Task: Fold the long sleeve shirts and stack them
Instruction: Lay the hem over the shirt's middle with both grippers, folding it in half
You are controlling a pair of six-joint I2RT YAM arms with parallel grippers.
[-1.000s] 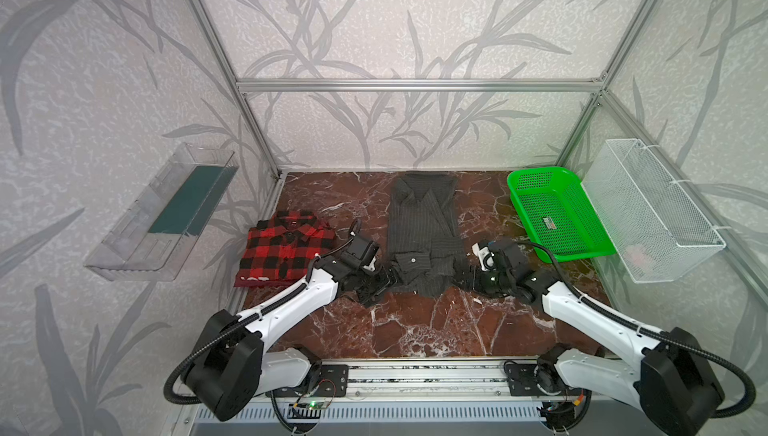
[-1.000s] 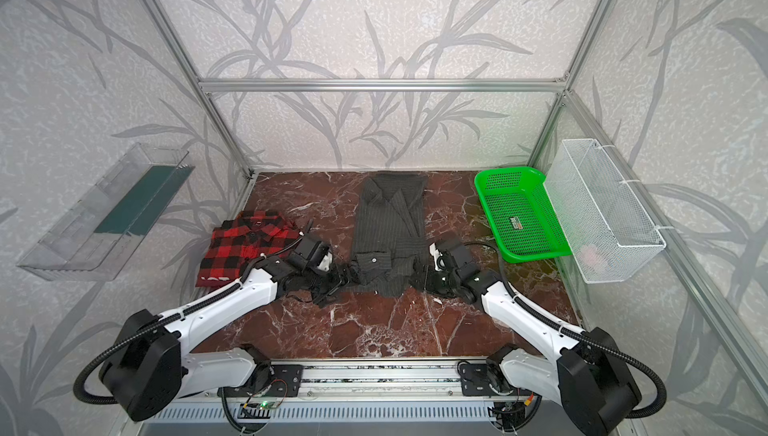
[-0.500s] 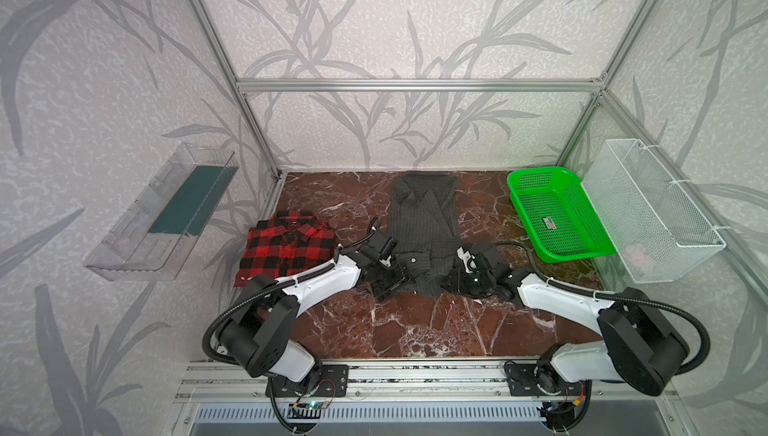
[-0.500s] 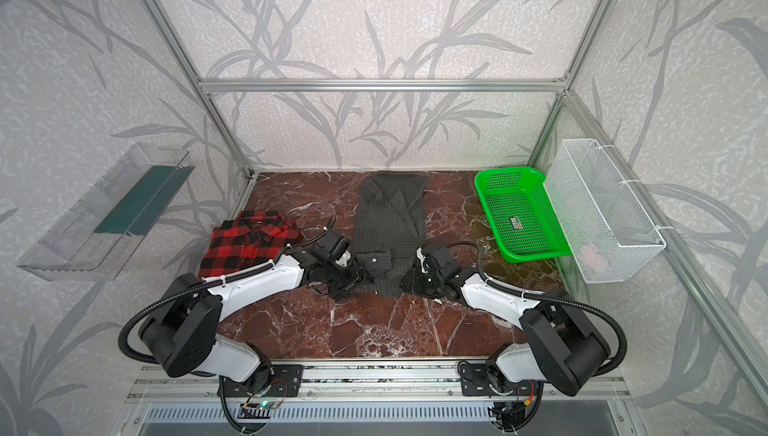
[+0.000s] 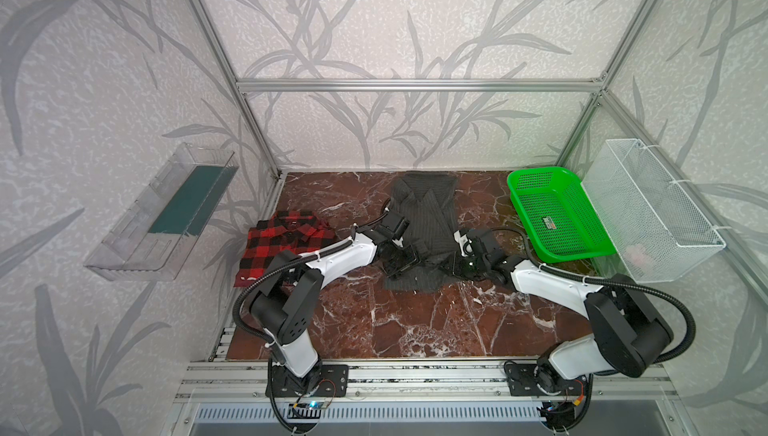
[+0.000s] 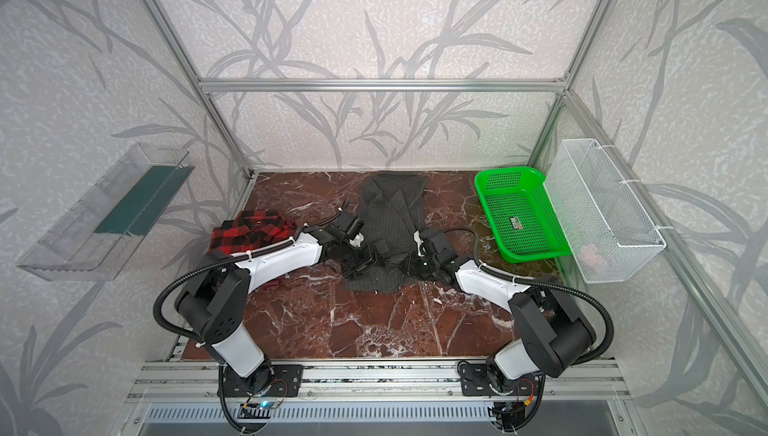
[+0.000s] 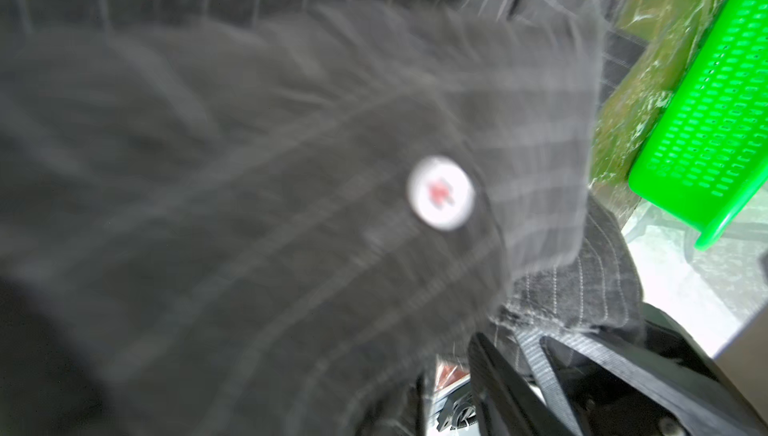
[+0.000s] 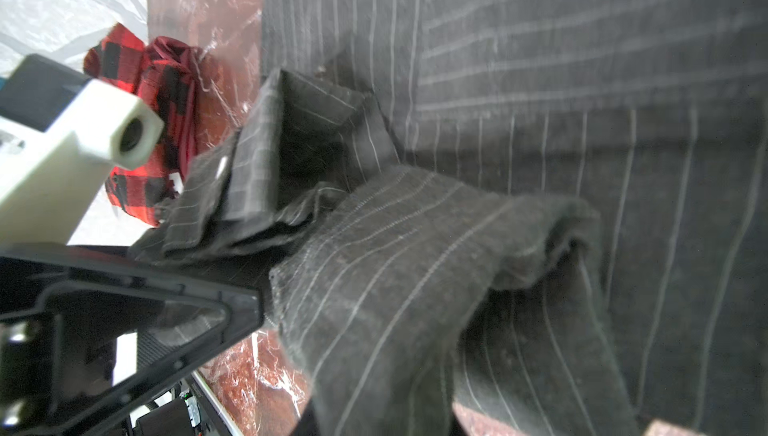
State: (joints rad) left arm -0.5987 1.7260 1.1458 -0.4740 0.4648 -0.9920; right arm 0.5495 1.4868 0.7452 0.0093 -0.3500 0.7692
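Folding hem to collar, that's the step in hand. The dark charcoal pinstriped button-up cloth shirt (image 5: pixel 424 214) lies lengthwise on the red marble desk (image 5: pixel 415 322), with its collar beyond both jaws and its hem end at them. Both jaws sit at its lower half, one at each edge.

Left jaws pinch the hem end at its left edge, white button (image 7: pixel 441 193) right up at that wrist camera. Right jaws have a fold of the hem end at their tip; pressed together or not, I can't tell.

Next, I reckon: carry the hem end on up toward the collar and lay it flat. It's floppy cloth, so go low and slow.

Count:
- Two shirts: this one, plus one red-and-black plaid cloth shirt (image 5: pixel 286 238), apparently folded, off to the left of the left jaws.
- One green plastic basket (image 5: pixel 536 171) beyond the right jaws.
- One white wire basket (image 5: pixel 665 205) further out on that side.
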